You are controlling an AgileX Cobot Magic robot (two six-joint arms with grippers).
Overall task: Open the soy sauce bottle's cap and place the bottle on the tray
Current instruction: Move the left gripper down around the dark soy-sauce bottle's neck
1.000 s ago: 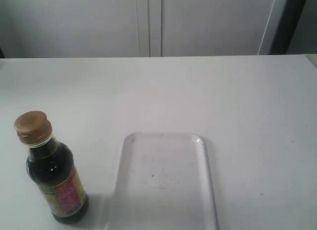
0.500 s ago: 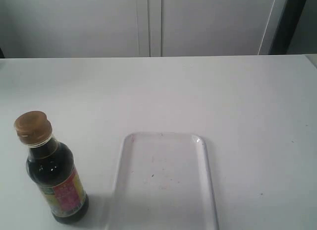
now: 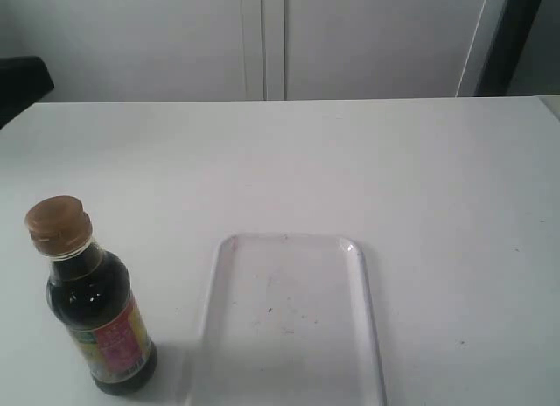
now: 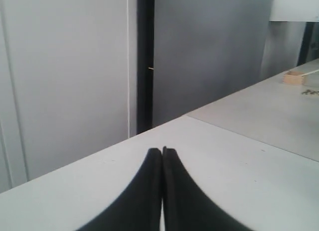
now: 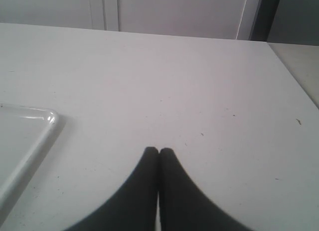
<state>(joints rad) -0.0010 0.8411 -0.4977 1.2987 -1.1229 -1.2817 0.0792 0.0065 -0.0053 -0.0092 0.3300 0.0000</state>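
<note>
We see the bottle (image 3: 98,318) standing upright near the counter's (image 3: 420,170) front left corner, its cap (image 3: 58,224) screwed on. The tray (image 3: 289,323) lies flat just beside it toward the middle of the front edge, apart from the bottle, with nothing on it. Our left gripper (image 4: 162,152) has its jaws pressed together, holding nothing, above a counter edge. Our right gripper (image 5: 158,152) is likewise pressed together over bare counter, with a tray corner (image 5: 47,116) near it.
</note>
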